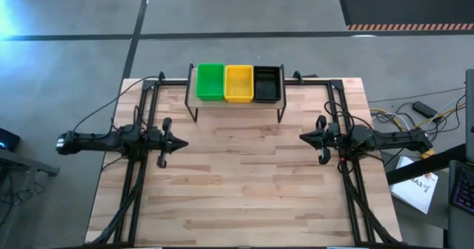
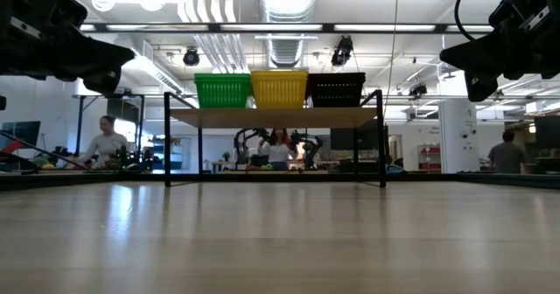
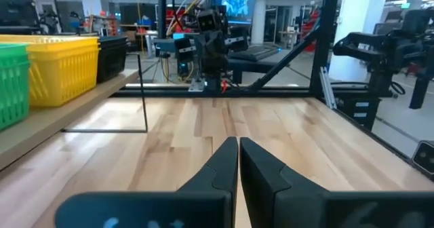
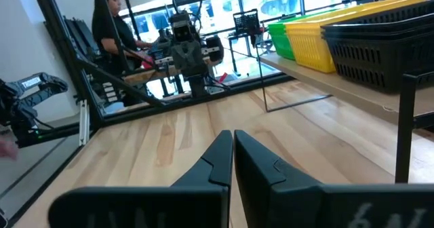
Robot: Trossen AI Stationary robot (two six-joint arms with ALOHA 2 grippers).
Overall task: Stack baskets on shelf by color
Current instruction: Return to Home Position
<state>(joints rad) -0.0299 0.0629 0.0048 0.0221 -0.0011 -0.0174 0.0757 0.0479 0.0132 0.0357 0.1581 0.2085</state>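
While I watch from overhead, the shelf (image 1: 237, 105) stands at the upper middle of the frame, along the far edge of the bench (image 1: 244, 190). Three colours of basket sit on it side by side, touching: the green basket (image 1: 209, 81) on the left, the yellow basket (image 1: 238, 83) in the centre, the black basket (image 1: 267, 84) on the right. From the level camera they form one row along the plank, just above the frame's centre, rims at about the same height. I cannot tell from any view how many bins are nested under each colour.

My left hand (image 1: 184, 142) is at the left middle of the overhead frame, well apart from the shelf and pointing toward the bench's centre. Its wrist camera shows the two dark fingers (image 3: 220, 167) clenched tip to tip above the planks, with the green and yellow baskets at that frame's left edge.

My right hand (image 1: 302, 137) mirrors it at the right middle of the overhead frame, facing the left one across the bench. It is clenched too, its fingertips pressed together over the wood.

At the level camera both arms show as dark bulks in the upper corners, and a person (image 2: 105, 143) sits at the left in the room behind.
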